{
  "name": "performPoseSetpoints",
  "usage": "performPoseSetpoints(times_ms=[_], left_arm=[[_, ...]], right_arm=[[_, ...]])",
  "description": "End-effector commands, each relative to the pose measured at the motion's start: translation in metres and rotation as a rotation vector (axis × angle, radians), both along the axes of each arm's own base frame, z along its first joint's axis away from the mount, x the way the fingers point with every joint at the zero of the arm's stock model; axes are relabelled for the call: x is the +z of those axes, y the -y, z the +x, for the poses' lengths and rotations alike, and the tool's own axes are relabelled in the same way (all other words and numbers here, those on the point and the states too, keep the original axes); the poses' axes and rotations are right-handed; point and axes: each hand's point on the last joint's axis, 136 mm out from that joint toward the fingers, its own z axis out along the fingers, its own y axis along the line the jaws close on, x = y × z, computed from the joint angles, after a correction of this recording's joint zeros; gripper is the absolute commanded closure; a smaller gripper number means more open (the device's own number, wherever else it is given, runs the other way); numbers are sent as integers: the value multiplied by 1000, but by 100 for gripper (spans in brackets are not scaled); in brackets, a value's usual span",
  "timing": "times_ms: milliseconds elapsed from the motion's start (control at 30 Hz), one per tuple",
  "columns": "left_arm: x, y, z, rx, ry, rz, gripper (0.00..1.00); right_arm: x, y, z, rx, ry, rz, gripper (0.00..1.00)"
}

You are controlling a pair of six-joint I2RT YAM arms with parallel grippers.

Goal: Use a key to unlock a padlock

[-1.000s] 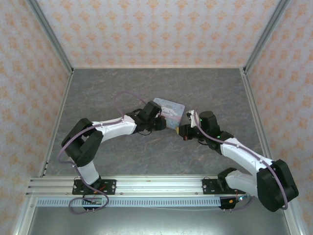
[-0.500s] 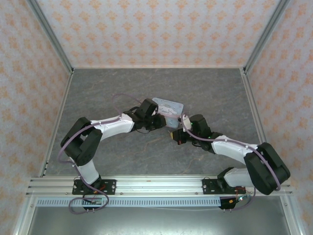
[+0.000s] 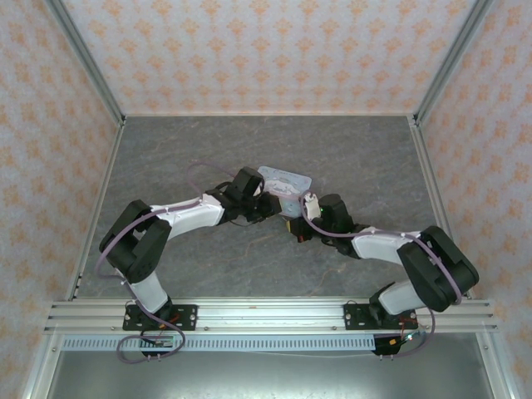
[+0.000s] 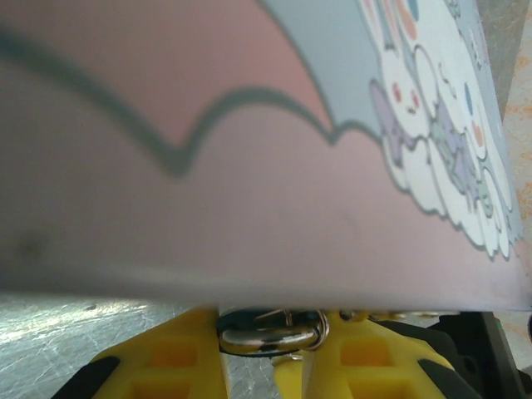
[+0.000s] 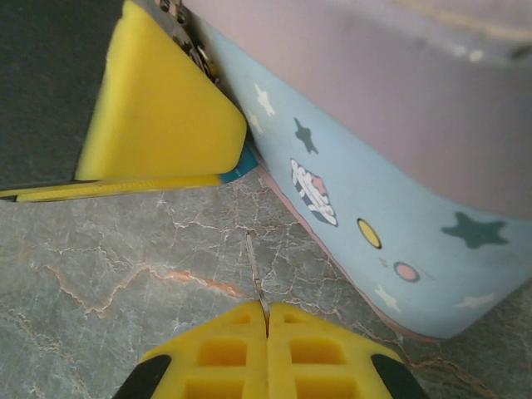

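In the left wrist view my left gripper (image 4: 270, 353) is shut on the padlock (image 4: 270, 335). Its silver shackle lies crosswise between the yellow fingers (image 4: 179, 362), just under the edge of the cartoon tin (image 4: 249, 191). In the right wrist view my right gripper (image 5: 268, 320) is shut on the key (image 5: 255, 274). The thin blade sticks out forward over the grey floor and points at a teal corner of the padlock (image 5: 239, 167) beneath the left gripper's yellow finger (image 5: 158, 116). A gap separates the key tip from the padlock. From above, the left gripper (image 3: 278, 208) and right gripper (image 3: 298, 229) almost meet.
The pale blue cartoon-print tin (image 3: 287, 183) stands right behind both grippers, and its side (image 5: 374, 166) is close on the right of the key. Grey marbled floor (image 3: 208, 150) lies all round. Patterned walls enclose the table on three sides.
My right arm has swung left and stretched lower, bringing its gripper closer to the left gripper and the tin. The left gripper has turned slightly in place.
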Motion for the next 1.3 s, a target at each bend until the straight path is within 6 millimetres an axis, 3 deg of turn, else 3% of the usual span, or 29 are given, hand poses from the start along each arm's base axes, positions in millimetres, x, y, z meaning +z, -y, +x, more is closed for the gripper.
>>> performPoseSetpoints(times_ms=[0, 700, 1267], left_arm=[[20, 2, 3, 6, 32, -62, 85], [15, 4, -2, -27, 17, -59, 86], [14, 5, -3, -19, -14, -70, 87]], right_arm=[[11, -8, 10, 6, 62, 26, 100], [20, -16, 25, 26, 80, 76, 100], [26, -11, 29, 10, 104, 110, 100]])
